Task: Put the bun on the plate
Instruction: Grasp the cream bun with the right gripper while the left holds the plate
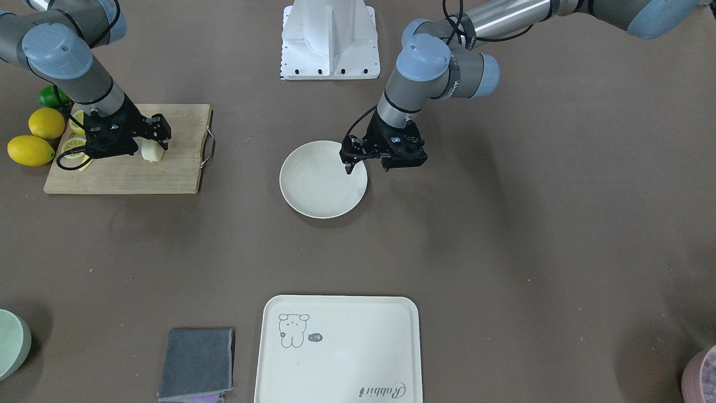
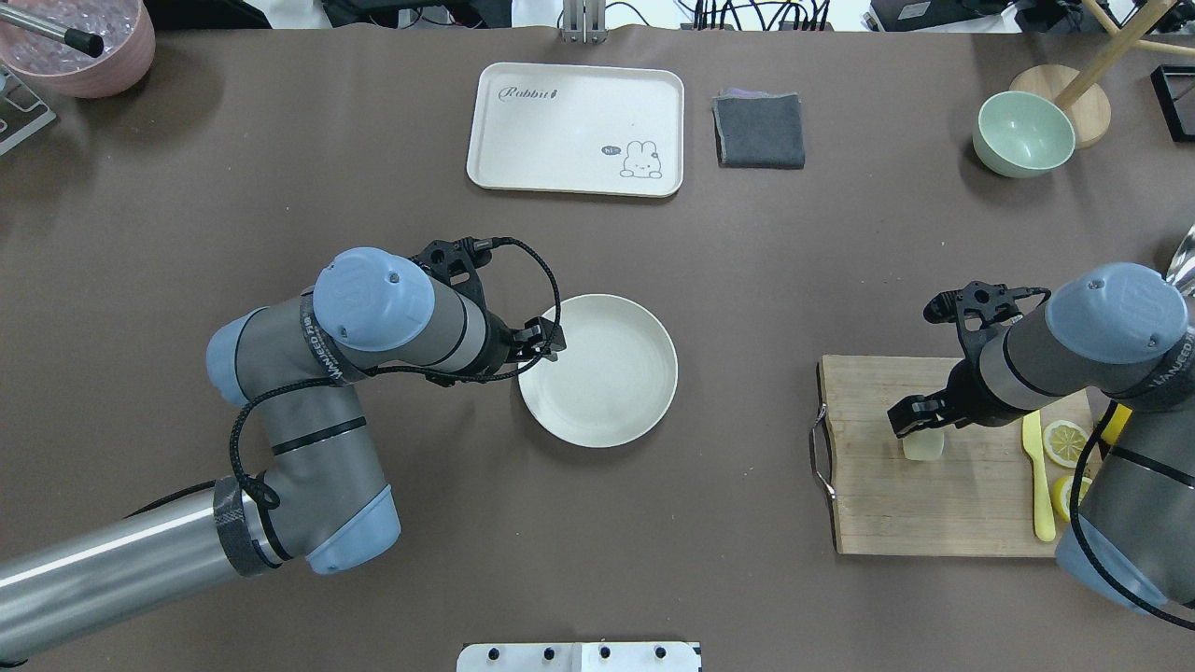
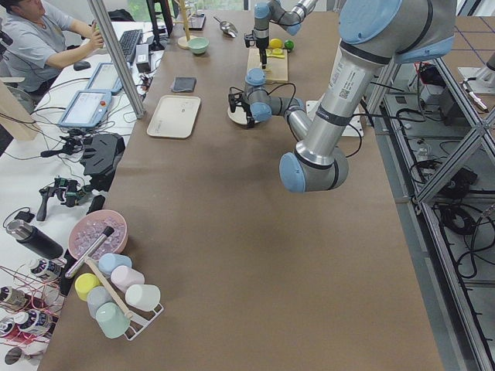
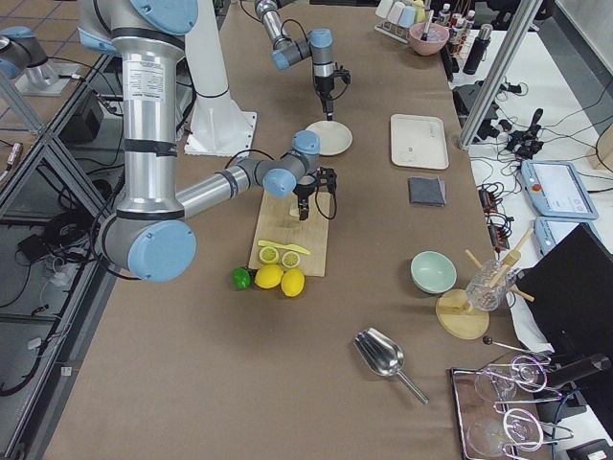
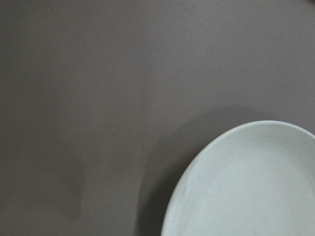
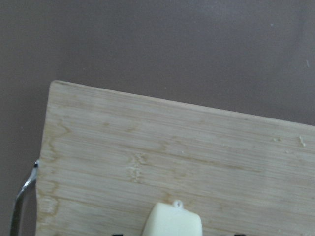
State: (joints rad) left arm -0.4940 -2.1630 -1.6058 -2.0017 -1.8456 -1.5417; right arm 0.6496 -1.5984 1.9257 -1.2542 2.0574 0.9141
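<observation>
The bun [image 1: 152, 151], a small pale cream lump, lies on the wooden cutting board [image 1: 168, 168] and shows at the bottom of the right wrist view as the bun [image 6: 172, 222]. My right gripper [image 1: 154, 142] hangs open just above it, one finger on each side, and I cannot tell whether they touch it. In the overhead view the bun [image 2: 922, 445] peeks out under that gripper [image 2: 920, 420]. The round off-white plate [image 1: 319, 184] sits empty mid-table. My left gripper [image 1: 348, 165] hovers over the plate's rim [image 2: 546, 392], wide open and holding nothing.
Lemons [image 1: 33, 140], a lime [image 1: 51, 98], lemon slices [image 2: 1064, 441] and a yellow knife [image 2: 1036, 476] crowd the board's end under my right arm. A cream tray [image 1: 347, 358], a grey cloth [image 1: 197, 362], a green bowl [image 2: 1022, 133] and a pink bowl [image 2: 89, 51] line the far edge.
</observation>
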